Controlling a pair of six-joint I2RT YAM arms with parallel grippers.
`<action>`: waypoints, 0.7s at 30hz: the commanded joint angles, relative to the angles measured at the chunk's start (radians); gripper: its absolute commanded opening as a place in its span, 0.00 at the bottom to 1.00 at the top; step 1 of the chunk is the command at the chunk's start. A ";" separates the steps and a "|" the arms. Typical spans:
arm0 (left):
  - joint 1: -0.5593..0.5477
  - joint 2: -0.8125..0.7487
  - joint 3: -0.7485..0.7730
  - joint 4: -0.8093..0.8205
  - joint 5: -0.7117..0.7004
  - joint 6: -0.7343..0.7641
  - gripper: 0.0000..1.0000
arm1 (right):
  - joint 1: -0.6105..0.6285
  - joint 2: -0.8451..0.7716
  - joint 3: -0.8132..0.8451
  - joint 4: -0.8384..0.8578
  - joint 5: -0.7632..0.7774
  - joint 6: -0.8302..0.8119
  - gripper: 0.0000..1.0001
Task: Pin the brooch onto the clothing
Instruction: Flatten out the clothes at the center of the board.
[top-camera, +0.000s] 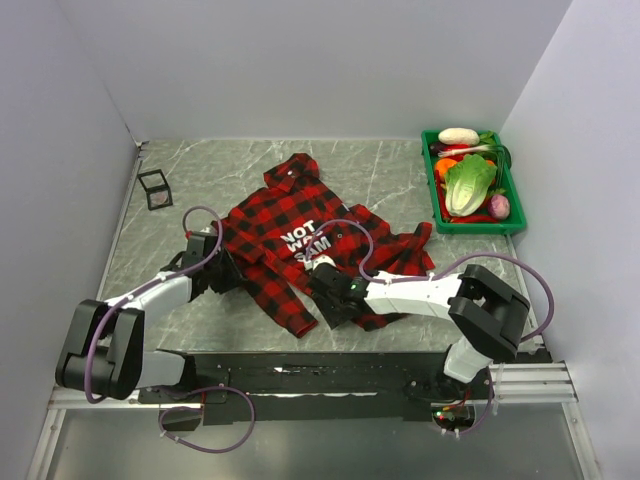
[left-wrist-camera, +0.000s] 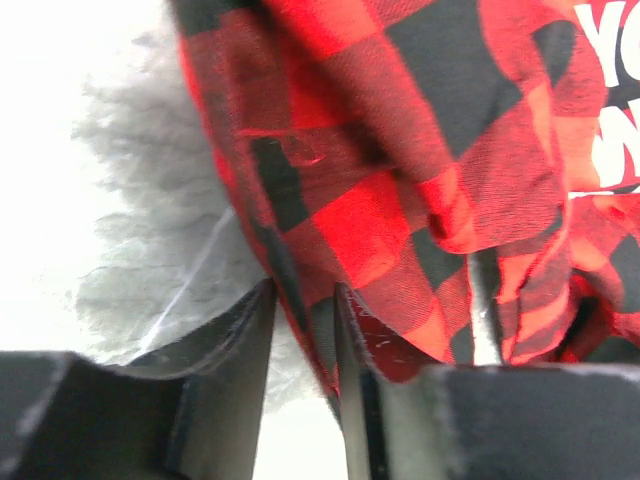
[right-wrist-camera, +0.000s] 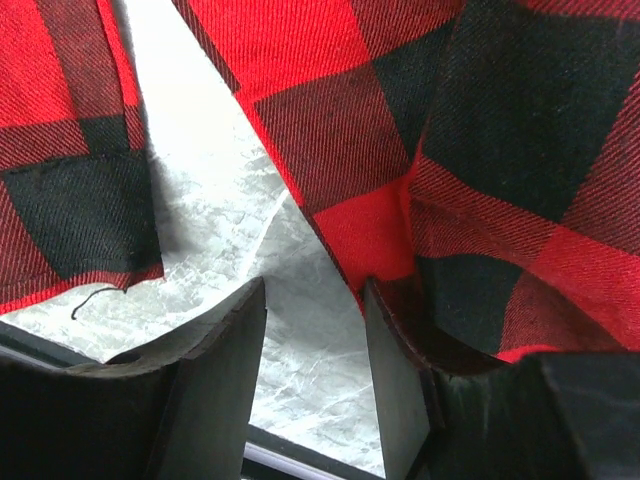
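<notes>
The clothing (top-camera: 280, 225), a red-and-black plaid shirt with white letters, lies rumpled in the middle of the table. My left gripper (top-camera: 230, 270) is at its left hem. In the left wrist view the left gripper (left-wrist-camera: 303, 292) has its jaws a narrow gap apart, and the shirt's edge (left-wrist-camera: 300, 300) runs down between them along the right finger. My right gripper (top-camera: 326, 287) sits low at the shirt's lower front. Close up, the right gripper (right-wrist-camera: 313, 292) is open over bare table, with the cloth (right-wrist-camera: 380, 230) touching its right finger. The brooch is out of view.
A green crate (top-camera: 437, 205) of vegetables stands at the back right. A small black wire-frame cube (top-camera: 155, 188) sits at the back left. The grey marble table (top-camera: 200, 170) is walled on three sides, and its front edge lies on the near side of both grippers.
</notes>
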 joint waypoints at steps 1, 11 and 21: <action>0.006 -0.036 -0.021 0.057 -0.041 -0.030 0.34 | 0.008 -0.006 0.023 0.022 0.047 -0.012 0.52; 0.039 -0.117 -0.004 -0.004 -0.107 -0.006 0.01 | 0.005 -0.002 0.027 0.016 0.116 -0.002 0.52; 0.114 -0.284 0.050 -0.130 -0.178 0.022 0.01 | 0.002 0.017 0.035 0.021 0.143 -0.001 0.52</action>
